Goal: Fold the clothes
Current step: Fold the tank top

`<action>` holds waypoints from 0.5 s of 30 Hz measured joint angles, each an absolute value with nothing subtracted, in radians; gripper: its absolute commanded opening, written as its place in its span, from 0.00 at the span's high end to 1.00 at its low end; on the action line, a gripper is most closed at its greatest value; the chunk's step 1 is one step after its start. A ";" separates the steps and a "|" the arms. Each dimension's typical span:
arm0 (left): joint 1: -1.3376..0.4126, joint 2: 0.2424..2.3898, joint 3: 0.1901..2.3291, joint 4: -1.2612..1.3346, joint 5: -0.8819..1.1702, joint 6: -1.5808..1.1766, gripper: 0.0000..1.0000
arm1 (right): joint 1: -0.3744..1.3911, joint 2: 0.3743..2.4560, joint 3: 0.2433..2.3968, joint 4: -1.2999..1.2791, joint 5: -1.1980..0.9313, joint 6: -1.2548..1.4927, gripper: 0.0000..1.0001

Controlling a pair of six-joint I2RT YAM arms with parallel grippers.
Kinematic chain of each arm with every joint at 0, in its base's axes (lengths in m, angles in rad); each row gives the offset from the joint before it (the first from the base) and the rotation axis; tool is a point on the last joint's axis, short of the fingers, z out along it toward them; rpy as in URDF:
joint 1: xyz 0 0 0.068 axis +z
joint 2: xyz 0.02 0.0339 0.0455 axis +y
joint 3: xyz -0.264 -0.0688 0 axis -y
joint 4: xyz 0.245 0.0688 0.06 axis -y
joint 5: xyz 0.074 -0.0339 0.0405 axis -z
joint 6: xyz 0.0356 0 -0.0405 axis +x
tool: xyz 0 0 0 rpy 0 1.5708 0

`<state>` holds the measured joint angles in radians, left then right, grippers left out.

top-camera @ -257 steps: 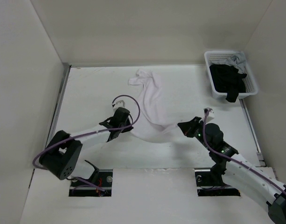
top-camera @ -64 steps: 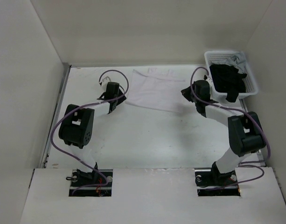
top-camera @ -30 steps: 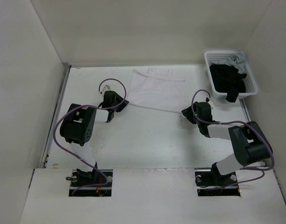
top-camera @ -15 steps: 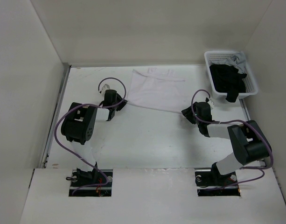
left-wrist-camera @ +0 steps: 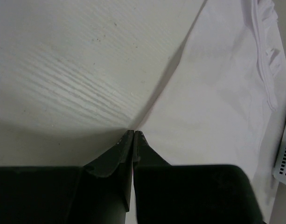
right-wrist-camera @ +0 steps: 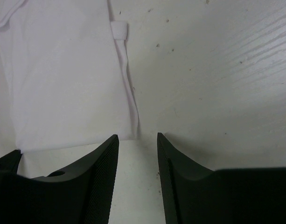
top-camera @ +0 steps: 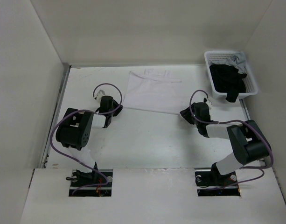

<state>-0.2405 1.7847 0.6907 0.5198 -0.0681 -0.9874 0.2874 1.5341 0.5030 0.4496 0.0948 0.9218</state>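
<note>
White desk [top-camera: 147,135] boxed in by plain white walls [top-camera: 133,28]. A thin white wrinkly fabric garment [top-camera: 152,91] lies spread flat at the far middle. The left end effector [left-wrist-camera: 133,133] is clenched on its near-left corner. The right end effector [right-wrist-camera: 138,137] is released, its fingers apart on either side of the near-right corner.

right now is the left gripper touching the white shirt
Touching. The left wrist view shows the left gripper shut on a corner of the white shirt.
</note>
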 measured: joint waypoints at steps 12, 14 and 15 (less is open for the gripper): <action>-0.229 1.761 0.603 0.620 -0.050 -1.015 1.00 | 0.332 1.559 0.514 0.450 0.093 0.947 0.68; -0.229 1.761 0.603 0.621 -0.048 -1.015 1.00 | 0.336 1.576 0.514 0.454 0.092 0.957 0.71; -0.229 1.761 0.603 0.621 -0.048 -1.015 1.00 | 0.336 1.583 0.517 0.458 0.093 0.958 0.72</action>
<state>-0.2295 1.7611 0.6033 0.6209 -0.0479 -1.0145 0.3355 1.5826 0.5167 0.4580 0.0925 0.9585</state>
